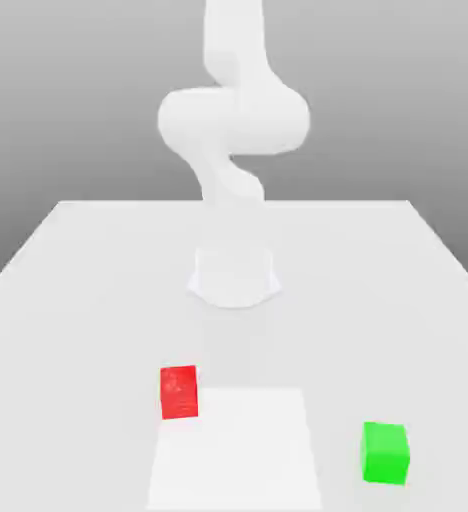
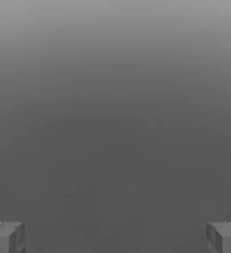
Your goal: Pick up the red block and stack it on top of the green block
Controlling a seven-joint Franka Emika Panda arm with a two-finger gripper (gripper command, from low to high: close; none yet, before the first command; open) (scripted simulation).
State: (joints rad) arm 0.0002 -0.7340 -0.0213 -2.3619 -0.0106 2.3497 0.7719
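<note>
Nothing's done yet, I judge: my tool [image 2: 115, 237] is wide and empty, red block [image 1: 179, 391] and green block [image 1: 385, 452] sit apart on the table [image 1: 78, 280], neither between its fingers.

The arm [image 1: 233, 120] is plain white all over, built of thick, rounded, tube-like links with smooth, matte surfaces and soft shading where one link swells into the next. Its base [image 1: 234, 275] is a pale, round white pedestal, wider than the link above it. No cables, screws or markings are visible on it. In the hand view the two fingers [image 2: 6, 237] are blocky and dark grey, each with a small white facet at its outer upper edge.
</note>
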